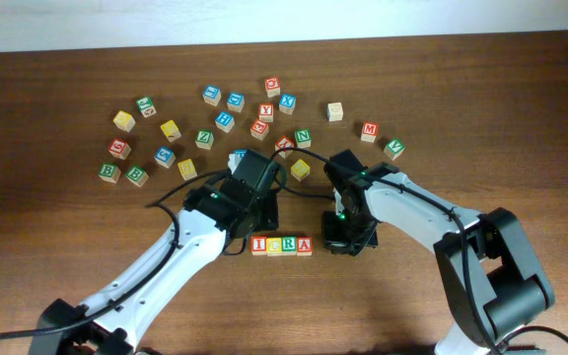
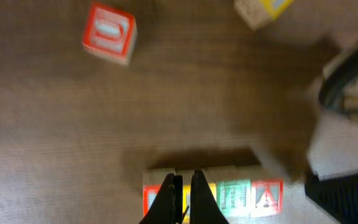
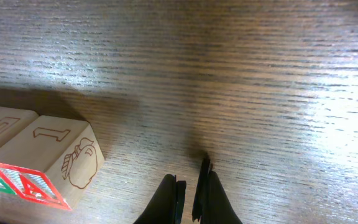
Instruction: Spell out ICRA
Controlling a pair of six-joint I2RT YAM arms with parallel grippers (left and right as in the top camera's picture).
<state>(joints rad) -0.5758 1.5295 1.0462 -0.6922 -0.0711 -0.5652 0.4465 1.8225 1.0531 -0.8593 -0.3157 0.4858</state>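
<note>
- Your four task cubes sat in one snug row on the bench [image 1: 461,286], near its front middle: red I cube [image 1: 260,245], yellow C cube [image 1: 275,245], green R cube [image 1: 289,245], red A cube [image 1: 304,245].
- The row's long axis ran left to right across the overhead view. The letter faces pointed up and read ICRA from the robot's side.
- Your left jaws were pressed together and empty at the row's left end, by the I and C cubes. They were above the cubes, not touching them.
- Your right jaws were also pressed together, holding nothing, low over bare wood near the A end, not touching it.
- Likely reason: closed tips flanking the row suited nudging it straight, not lifting.
- Loose cubes [image 1: 225,120] lay scattered well behind the row.
</note>
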